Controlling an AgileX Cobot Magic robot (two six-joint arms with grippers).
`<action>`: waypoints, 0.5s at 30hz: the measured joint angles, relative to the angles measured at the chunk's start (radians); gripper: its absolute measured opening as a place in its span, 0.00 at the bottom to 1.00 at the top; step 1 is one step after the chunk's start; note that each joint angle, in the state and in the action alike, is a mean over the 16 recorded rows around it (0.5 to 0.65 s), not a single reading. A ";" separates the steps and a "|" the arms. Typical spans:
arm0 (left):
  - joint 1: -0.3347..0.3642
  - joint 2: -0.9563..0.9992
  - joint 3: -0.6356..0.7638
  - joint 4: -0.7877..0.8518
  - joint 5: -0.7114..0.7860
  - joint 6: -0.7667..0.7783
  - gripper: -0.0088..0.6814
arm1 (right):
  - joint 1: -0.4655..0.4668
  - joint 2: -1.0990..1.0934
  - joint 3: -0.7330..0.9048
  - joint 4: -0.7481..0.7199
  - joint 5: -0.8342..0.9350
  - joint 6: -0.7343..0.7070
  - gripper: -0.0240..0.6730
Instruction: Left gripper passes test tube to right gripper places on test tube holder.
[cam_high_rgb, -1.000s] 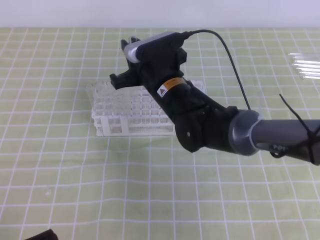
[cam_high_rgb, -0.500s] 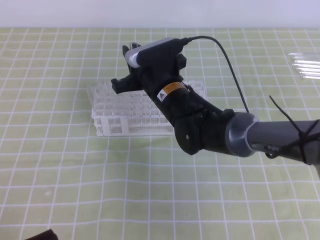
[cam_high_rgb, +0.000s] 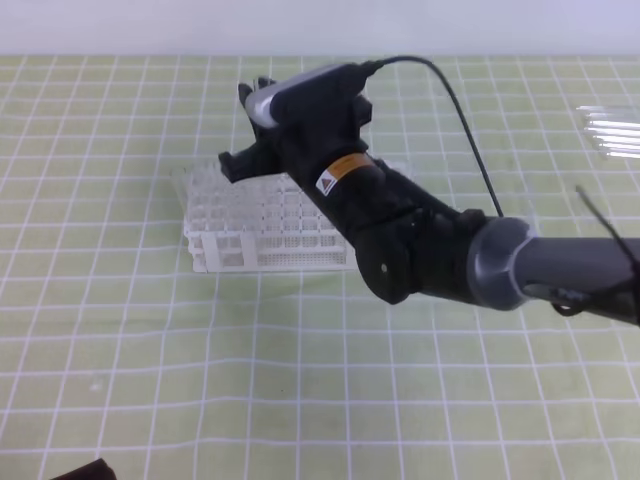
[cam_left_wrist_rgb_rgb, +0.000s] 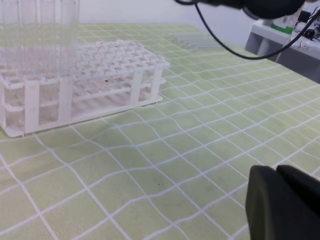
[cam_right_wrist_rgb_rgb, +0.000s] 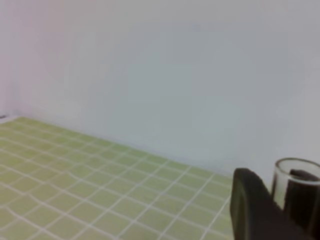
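The white test tube holder (cam_high_rgb: 250, 225) stands at mid-left on the checked cloth, and the left wrist view also shows this holder (cam_left_wrist_rgb_rgb: 100, 65). My right gripper (cam_high_rgb: 243, 130) hovers over its rear left part. In the right wrist view the right gripper (cam_right_wrist_rgb_rgb: 280, 200) is shut on the test tube (cam_right_wrist_rgb_rgb: 278, 180), whose open glass rim shows between the black fingers. In the high view the arm hides the tube. Only a black bit of my left gripper (cam_high_rgb: 85, 470) shows at the bottom edge. In its own view the left gripper (cam_left_wrist_rgb_rgb: 280, 200) has its fingers together, holding nothing.
Several clear tubes (cam_left_wrist_rgb_rgb: 40, 35) stand upright in the holder's left end. More loose tubes (cam_high_rgb: 612, 132) lie at the far right of the cloth. The right forearm (cam_high_rgb: 560, 270) stretches across the right half. A grey stand (cam_left_wrist_rgb_rgb: 285, 42) is beyond the cloth.
The right gripper has shifted slightly up and to the left over the holder, still shut on the tube, and its forearm has moved a little to the right. The left gripper has stayed put.
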 joint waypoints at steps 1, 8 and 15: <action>0.000 0.000 0.000 0.000 0.001 0.000 0.01 | 0.000 -0.007 0.005 0.000 0.001 0.000 0.05; 0.000 0.001 0.001 0.000 0.000 0.000 0.01 | 0.003 -0.046 0.049 -0.013 -0.006 0.013 0.05; 0.001 0.005 0.005 0.002 -0.007 0.001 0.01 | 0.008 -0.060 0.086 -0.062 -0.018 0.060 0.05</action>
